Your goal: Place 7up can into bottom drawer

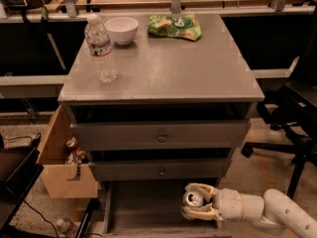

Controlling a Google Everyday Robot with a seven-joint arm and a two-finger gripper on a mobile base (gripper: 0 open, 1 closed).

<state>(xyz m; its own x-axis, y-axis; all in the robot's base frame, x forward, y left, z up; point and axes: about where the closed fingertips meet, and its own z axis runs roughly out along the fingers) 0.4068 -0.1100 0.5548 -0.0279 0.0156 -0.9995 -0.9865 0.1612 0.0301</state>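
1. My gripper [190,201], with cream fingers, is clamped around the 7up can [193,198] above the right side of the open bottom drawer [141,202].
2. The can's round silver pull-tab top faces the camera; no lettering is readable.
3. The drawer is a shallow grey tray.
4. On the cabinet top stand a clear ribbed water bottle [100,48], a white bowl [122,29] and a crinkled green bag [175,26]; I cannot read their labels.

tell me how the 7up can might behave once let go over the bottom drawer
The gripper holds the 7up can over the bottom drawer. Round smooth sides: it would probably roll if it lands tilted. Thin metal likely dents under hard squeeze. Small, so probably light.
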